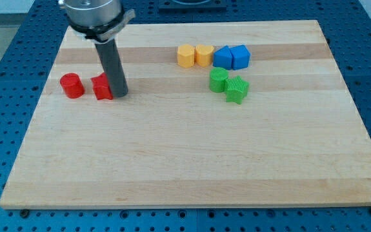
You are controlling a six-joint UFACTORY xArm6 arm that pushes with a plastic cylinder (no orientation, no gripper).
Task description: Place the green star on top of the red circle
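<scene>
- You will find my tip (120, 95) in the upper left of the frame, touching the right side of a red block (102, 87) whose shape you cannot make out because the rod partly covers it.
- You have no claw to read here: the arm ends in a plain dark rod, so there is nothing that opens, closes or grips.
- Just to the left of that red block, with a small gap, you see the red circle (71, 85), a short cylinder standing upright.
- The green star (237, 89) sits right of centre in the upper part of the frame, well apart from my tip and from the red circle.
- A second green block (219, 80), rounded in outline, touches the star at its upper left.
- Above the green pair you see a row of four: two yellow blocks (185, 56) (204, 55) pressed together, then two blue blocks (222, 57) (240, 57) against them on the right.
- All the blocks rest directly on the wooden board (185, 161); you see no container in the frame.
</scene>
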